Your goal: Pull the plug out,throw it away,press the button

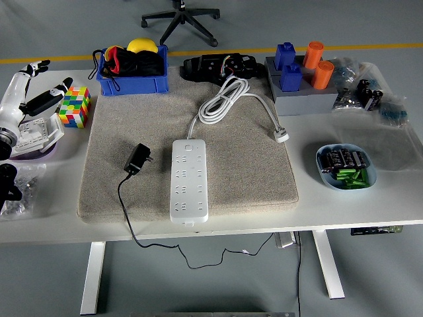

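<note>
We see a white table (370, 198) filling most of the frame, and on it a large beige mat (251, 172) takes up the centre. In the middle of the mat lies a white power strip (188, 179), long side running toward us, its white cord (221, 102) coiled above it near the top centre. Just left of the strip lies a black plug (137, 159), an adapter on its side on the mat, apart from the strip, with its thin black wire (125, 211) trailing over the near edge of the table. So the plug looks already out of its socket, and we judge the button at the strip's far end is what remains.

In the upper left sits a blue bin (130, 78) of odds and ends, and beside it a coloured cube (74, 107). At the right edge of centre is a shallow blue dish (324, 157) of batteries.

At the far left edge our left hand (33, 99) hovers over the table, fingers spread and relaxed, holding nothing, well apart from the strip. The right hand is out of view.

The risks we see: the hand must cross the cube and the mat's edge to reach the strip, and could knock the cube. A press off the button would hit sockets instead, and the light strip could slide on the mat. The trailing wire could also snag an arm.
</note>
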